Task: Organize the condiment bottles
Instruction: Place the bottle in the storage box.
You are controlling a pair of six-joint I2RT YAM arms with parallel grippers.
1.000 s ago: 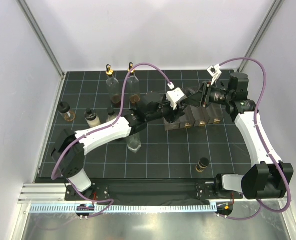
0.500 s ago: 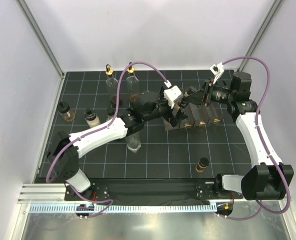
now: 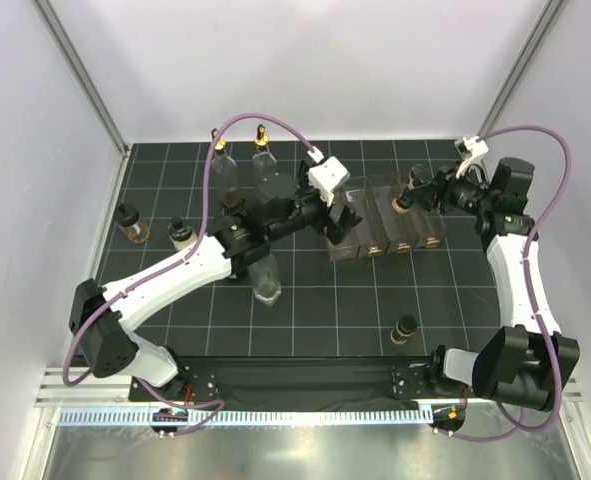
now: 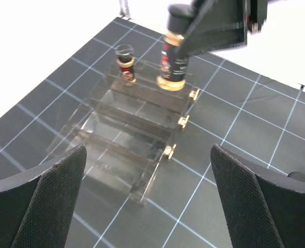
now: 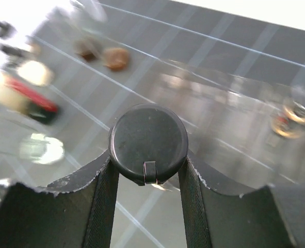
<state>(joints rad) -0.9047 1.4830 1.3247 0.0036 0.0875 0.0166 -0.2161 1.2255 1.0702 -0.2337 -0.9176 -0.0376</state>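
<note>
Placing is in hand. Top view: the right gripper point(image 3: 406, 203) grips a small dark bottle point(image 3: 401, 205) over the rack point(image 3: 385, 242), toward the back right corner of the table point(image 3: 315, 320); the left gripper point(image 3: 342, 218) gapes empty at the rack's left end. Left wrist: fingers point(image 4: 54, 199) spread wide, nothing between; a second bottle point(image 4: 125, 63) seems to stand in the rack's far end. Right wrist: the jaws pinch the black cap point(image 5: 148, 143). Next, I judge: lower it into a free bay, then release.
</note>
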